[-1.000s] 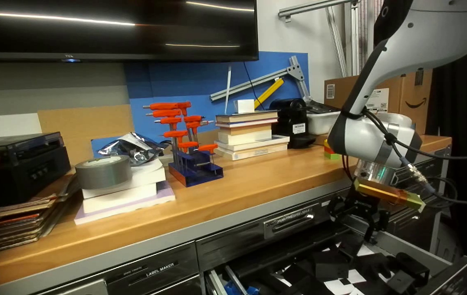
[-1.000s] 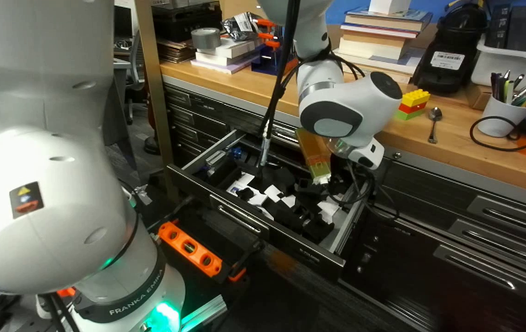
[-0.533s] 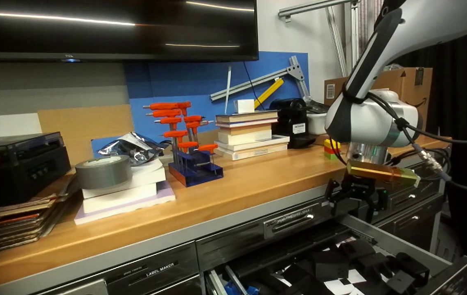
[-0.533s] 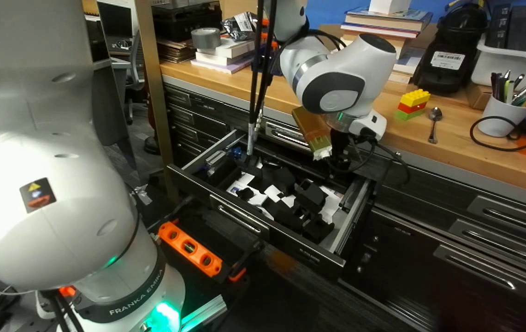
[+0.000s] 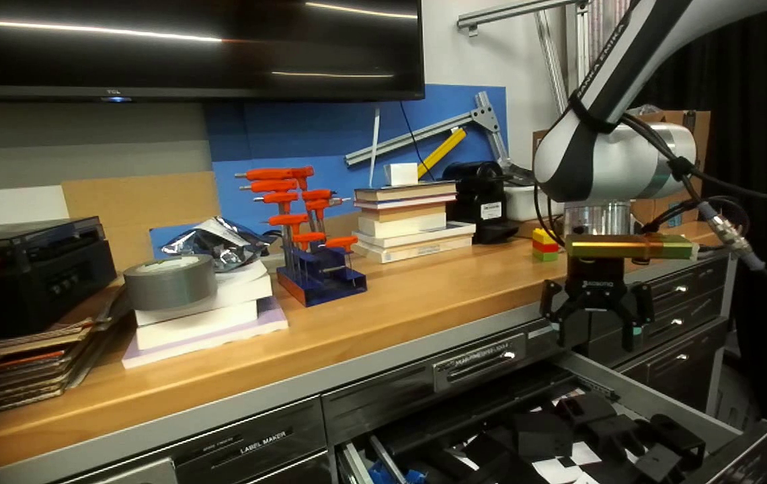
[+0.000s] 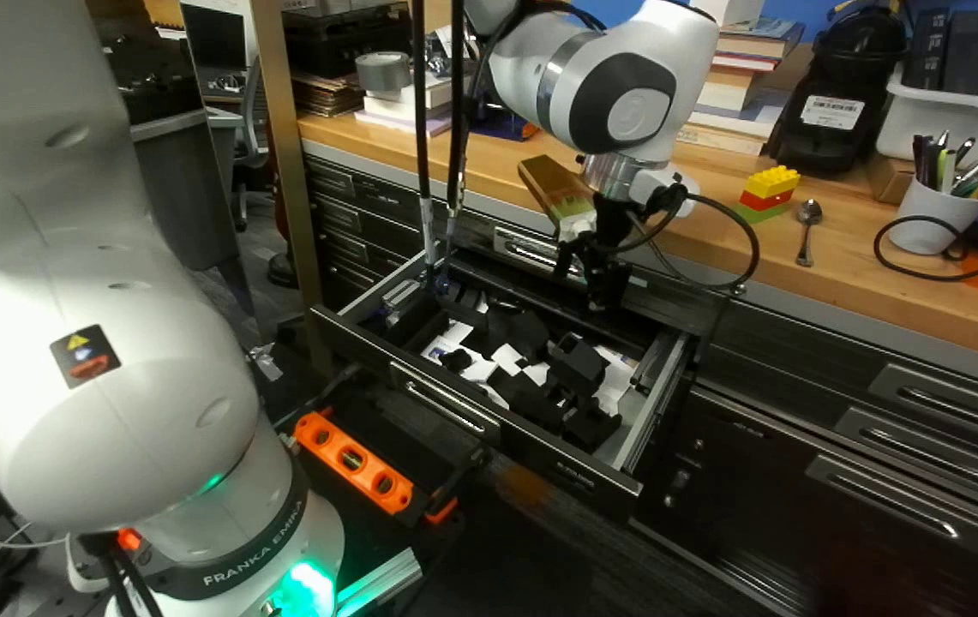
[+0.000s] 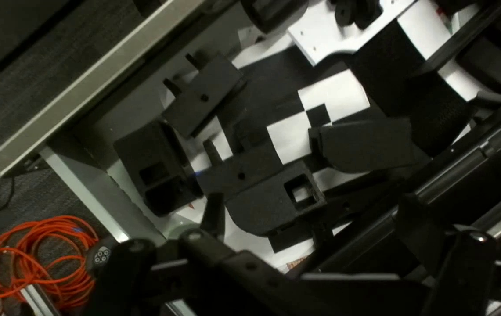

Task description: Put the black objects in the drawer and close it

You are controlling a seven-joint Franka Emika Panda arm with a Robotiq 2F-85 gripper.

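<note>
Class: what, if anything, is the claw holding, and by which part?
Nothing: the claw is open, clear of the black pieces in the drawer.

A workshop or lab: wooden workbench (image 5: 437,286), labelled drawers (image 5: 259,445), orange T-handle tools (image 5: 287,220) (a fair few).

In an exterior view you face the screen (image 5: 188,50) obliquely across the counter (image 5: 437,279). In an exterior view you look down past the robot's nearby arm (image 6: 111,420) onto the drawer (image 6: 531,448). Both exterior views share counter and drawer. In the wrist view you look down, close, into that drawer past the end effector (image 7: 316,224).
</note>
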